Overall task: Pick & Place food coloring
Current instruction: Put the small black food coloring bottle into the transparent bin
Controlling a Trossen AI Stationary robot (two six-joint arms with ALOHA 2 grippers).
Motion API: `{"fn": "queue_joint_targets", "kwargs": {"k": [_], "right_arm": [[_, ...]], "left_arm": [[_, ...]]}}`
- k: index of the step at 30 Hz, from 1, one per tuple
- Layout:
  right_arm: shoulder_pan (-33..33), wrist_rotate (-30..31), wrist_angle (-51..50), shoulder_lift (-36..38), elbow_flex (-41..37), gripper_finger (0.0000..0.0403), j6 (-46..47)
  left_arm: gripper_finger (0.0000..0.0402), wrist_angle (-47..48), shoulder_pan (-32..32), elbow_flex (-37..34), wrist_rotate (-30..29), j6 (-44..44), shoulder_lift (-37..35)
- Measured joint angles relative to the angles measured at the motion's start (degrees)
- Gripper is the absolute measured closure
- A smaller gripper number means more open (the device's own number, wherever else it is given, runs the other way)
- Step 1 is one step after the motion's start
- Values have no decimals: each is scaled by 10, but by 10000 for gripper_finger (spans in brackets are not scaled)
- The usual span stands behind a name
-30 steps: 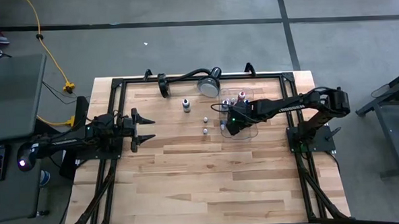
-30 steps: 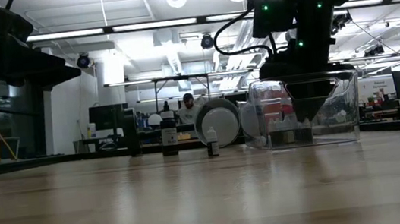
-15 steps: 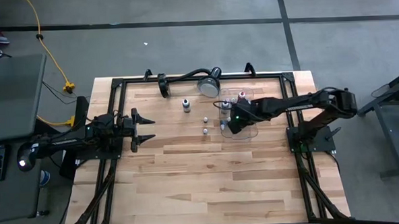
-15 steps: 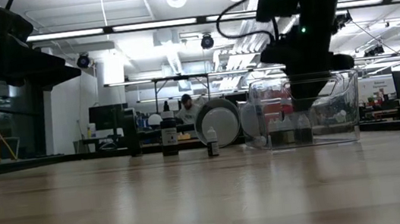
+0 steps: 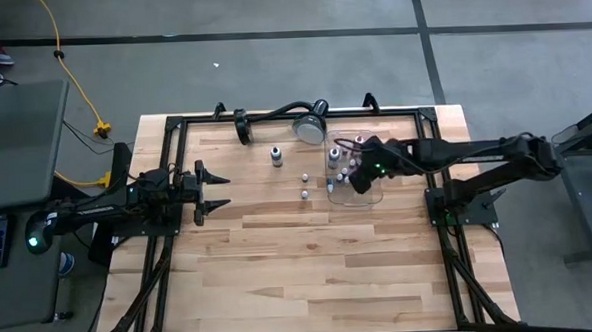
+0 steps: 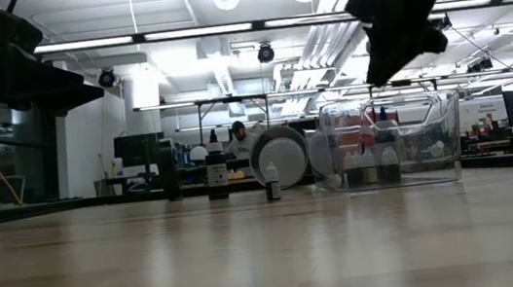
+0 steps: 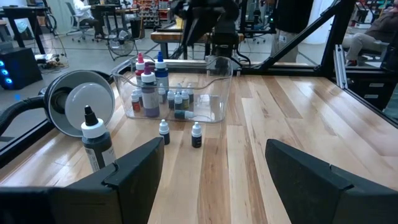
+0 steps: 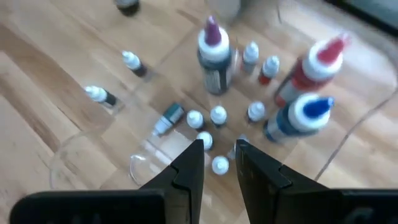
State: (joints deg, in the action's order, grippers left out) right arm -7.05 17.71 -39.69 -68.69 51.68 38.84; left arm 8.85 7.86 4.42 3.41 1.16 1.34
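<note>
The food coloring is a set of tiny white-capped dropper bottles. Several stand in a clear tray (image 5: pixel 369 195), and one lies on its side (image 8: pixel 166 119) on the tray floor. Two more (image 5: pixel 303 176) (image 5: pixel 304 194) stand on the wood just left of the tray (image 7: pixel 214 109). My right gripper (image 8: pixel 218 149) hovers above the tray's bottles, slanting down, its fingers a little apart with nothing between them; it also shows over the tray in the low view (image 6: pixel 398 33). My left gripper (image 5: pixel 217 189) waits open at the table's left.
Taller bottles with purple (image 8: pixel 214 53), red (image 8: pixel 311 68) and blue (image 8: pixel 298 121) tips stand in the tray's far part. A black bottle (image 5: pixel 276 155) and a round silver lamp head (image 5: pixel 310 127) sit at the far edge. Bare wood fills the near half.
My right gripper has risen out of the tray, tipping to a shallower downward slant. The bottles in the tray stay where they were.
</note>
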Motion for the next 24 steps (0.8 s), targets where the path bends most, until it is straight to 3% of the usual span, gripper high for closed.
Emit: {"fn": "queue_joint_targets", "kwargs": {"k": [5,10,17,24], "right_arm": [[14,7,-3,4,37,304,-45],[20,18,-79,-16,122,261,-95],[20,12,-200,-89,294,204,-188],[18,-36,-269,-199,478,187,-270]], "left_arm": [[124,0,0,0,0,0,0],[124,0,0,0,0,0,0],[124,0,0,0,0,0,0],[124,0,0,0,0,0,0]]}}
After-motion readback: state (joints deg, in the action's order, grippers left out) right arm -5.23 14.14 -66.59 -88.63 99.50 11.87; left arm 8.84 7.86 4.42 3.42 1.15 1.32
